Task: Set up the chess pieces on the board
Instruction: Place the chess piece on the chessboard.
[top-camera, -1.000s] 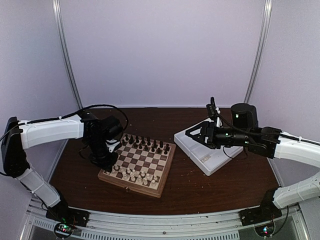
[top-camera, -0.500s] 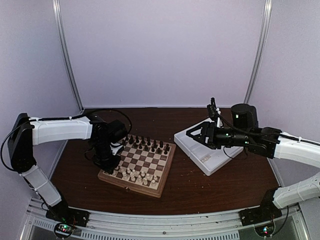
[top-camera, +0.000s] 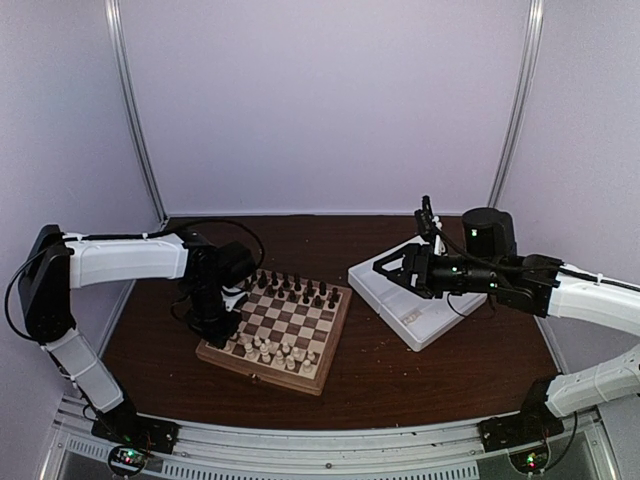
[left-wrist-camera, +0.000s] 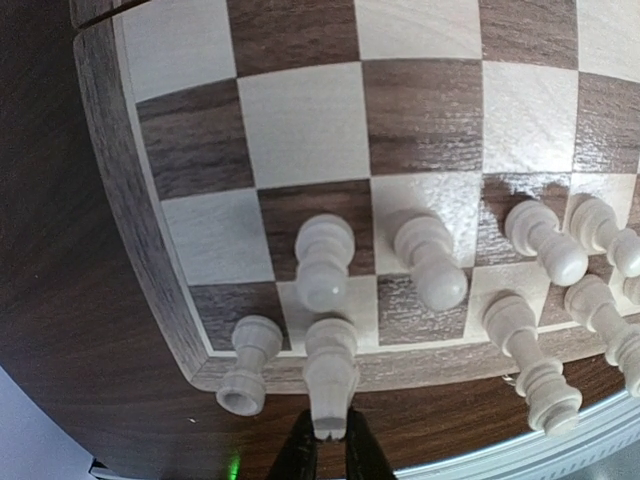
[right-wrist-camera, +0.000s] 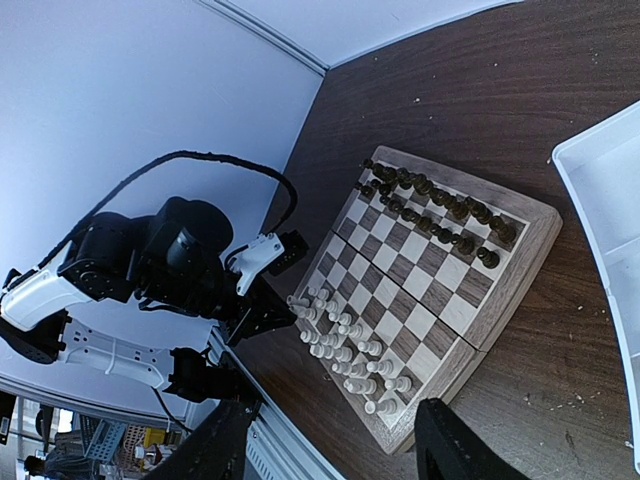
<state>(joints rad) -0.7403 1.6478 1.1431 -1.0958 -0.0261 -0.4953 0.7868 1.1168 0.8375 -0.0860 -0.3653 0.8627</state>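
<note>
The board lies in the middle of the table, with cream chess pieces in its near rows. In the left wrist view my left gripper is shut on the top of a cream chess piece whose base stands on a light square at the board's near left edge. A cream rook stands on the corner square beside it. Other cream pieces stand nearby. My right gripper is open and empty, hovering above the white tray. The board also shows in the right wrist view.
Dark brown chess pieces line the board's far rows. The white tray lies right of the board. Dark wooden table surrounds both. The enclosure's pale walls stand close behind and at the sides.
My left arm moved right and down onto the board's near left corner in the first half second, then held still. The right arm has not moved.
</note>
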